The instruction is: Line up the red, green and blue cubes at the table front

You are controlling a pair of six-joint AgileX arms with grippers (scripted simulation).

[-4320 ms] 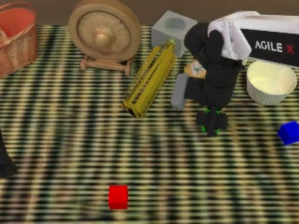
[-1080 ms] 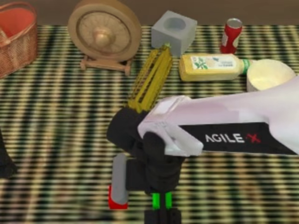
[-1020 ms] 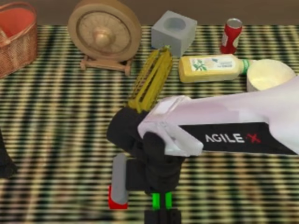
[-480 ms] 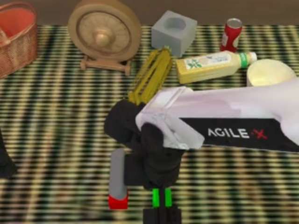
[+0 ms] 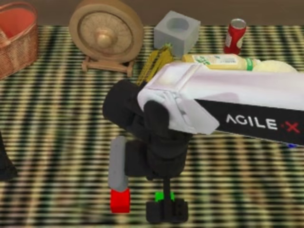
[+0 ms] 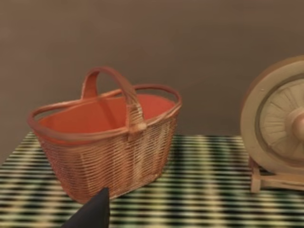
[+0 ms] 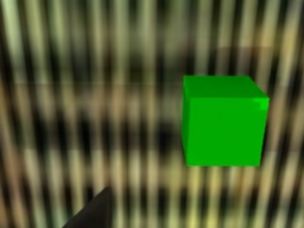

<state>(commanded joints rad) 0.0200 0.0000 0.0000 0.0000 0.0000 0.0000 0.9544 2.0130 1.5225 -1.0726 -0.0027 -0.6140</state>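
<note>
The green cube [image 7: 223, 121] rests on the striped table [image 5: 57, 142] near the front edge, a little right of the red cube [image 5: 119, 200]. My right gripper [image 5: 166, 211] hangs open just above the green cube [image 5: 164, 195], with one dark fingertip [image 7: 92, 211] well clear of it. The right arm hides almost none of the red cube. The blue cube lies under the right forearm, and only a sliver [image 5: 290, 145] shows. My left gripper [image 5: 4, 166] is parked at the table's left edge, with a fingertip [image 6: 95, 213] facing the basket.
Along the back stand a wicker basket [image 5: 16, 38], a wooden wheel [image 5: 105, 35], a grey hollowed block [image 5: 176, 32] and a red can [image 5: 235, 35]. A yellow rack [image 5: 154, 61], a yellow bottle [image 5: 218, 60] and a white bowl [image 5: 275, 66] lie partly under the right arm.
My right gripper carried the green cube to the front beside the red one, let go of it, and has now lifted. The raised arm now covers more of the bottle and bowl.
</note>
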